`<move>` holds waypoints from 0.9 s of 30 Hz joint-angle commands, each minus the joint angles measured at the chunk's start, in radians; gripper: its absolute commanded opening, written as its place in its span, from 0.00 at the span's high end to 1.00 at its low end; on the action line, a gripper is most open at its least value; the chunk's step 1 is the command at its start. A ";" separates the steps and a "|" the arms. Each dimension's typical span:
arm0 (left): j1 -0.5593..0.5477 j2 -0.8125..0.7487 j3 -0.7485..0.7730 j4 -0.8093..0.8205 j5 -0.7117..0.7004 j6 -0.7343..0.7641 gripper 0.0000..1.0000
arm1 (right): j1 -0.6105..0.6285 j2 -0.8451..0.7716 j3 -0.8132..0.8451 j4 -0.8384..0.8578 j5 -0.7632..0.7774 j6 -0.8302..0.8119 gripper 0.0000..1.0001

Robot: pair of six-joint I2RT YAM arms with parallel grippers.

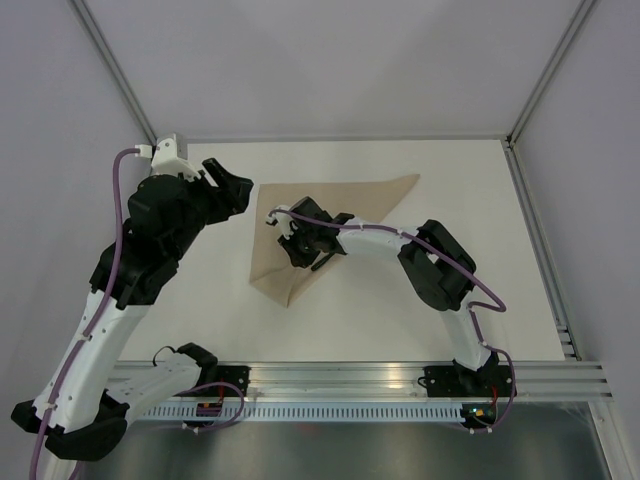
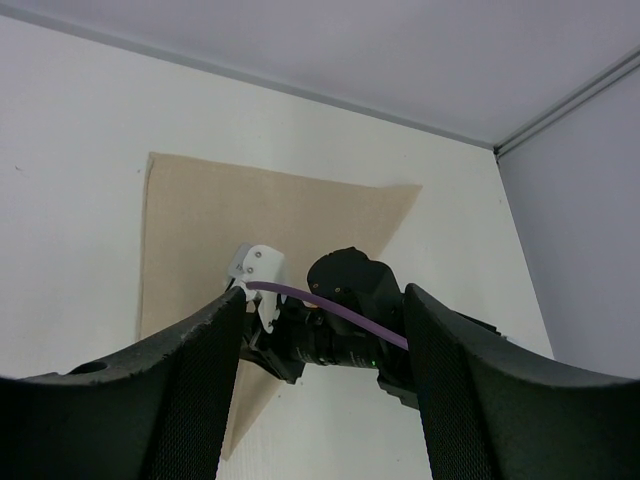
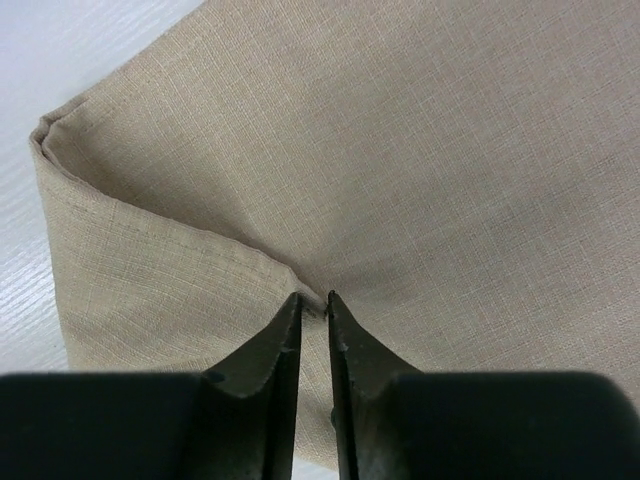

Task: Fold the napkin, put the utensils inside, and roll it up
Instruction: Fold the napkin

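Toward the far edge of the worktop [image 1: 400, 320], approx. mid-width, the napkin [image 1: 380, 200] [image 2: 250, 210] [image 3: 450, 150] is lying folded into a triangle. One tip is pointing to the far-right corner, another to the near edge. R gripper [image 1: 295, 245] [image 3: 313, 298] is pinching a hem fold near the napkin's left side, fingers nearly together w/ cloth betw. them. L gripper [image 1: 235, 190] [image 2: 325, 295] is hovering by the far-left corner, just beside the napkin, jaws spread wide, holding nothing.

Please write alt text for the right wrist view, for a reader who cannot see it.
The right gripper, its dark fingers almost together, appears to pinch a hemmed edge of the beige napkin, which fills nearly the whole picture. White table shows at the left, beside a folded corner of the cloth.
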State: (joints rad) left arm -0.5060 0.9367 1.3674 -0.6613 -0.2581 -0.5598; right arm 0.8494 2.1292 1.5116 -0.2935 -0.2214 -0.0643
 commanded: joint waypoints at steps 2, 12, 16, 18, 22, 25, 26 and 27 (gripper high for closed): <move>0.000 -0.015 0.016 0.034 -0.010 -0.020 0.30 | 0.008 -0.002 0.064 -0.026 -0.003 0.012 0.80; 0.000 -0.019 0.035 0.034 -0.007 -0.018 0.30 | 0.008 -0.074 0.075 -0.038 0.005 0.024 0.92; 0.000 -0.019 0.038 0.034 -0.004 -0.015 0.30 | 0.008 -0.115 0.075 -0.042 0.016 0.027 0.94; 0.000 -0.019 0.041 0.034 -0.004 -0.015 0.30 | 0.007 -0.139 0.071 -0.044 0.024 0.027 0.94; 0.000 -0.019 0.045 0.034 -0.003 -0.018 0.30 | 0.002 -0.173 0.067 -0.056 0.048 0.024 0.96; 0.000 -0.019 0.048 0.035 0.003 -0.018 0.30 | -0.007 -0.199 0.059 -0.061 0.054 0.021 0.96; 0.000 -0.018 0.050 0.037 0.003 -0.018 0.30 | -0.016 -0.207 0.056 -0.061 0.056 0.020 0.97; 0.000 -0.016 0.052 0.035 0.006 -0.018 0.30 | -0.021 -0.221 0.055 -0.062 0.062 0.018 0.97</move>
State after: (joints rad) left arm -0.5060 0.9272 1.3792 -0.6544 -0.2581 -0.5602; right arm 0.8463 1.9728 1.5436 -0.3298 -0.2016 -0.0631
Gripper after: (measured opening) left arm 0.695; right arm 0.038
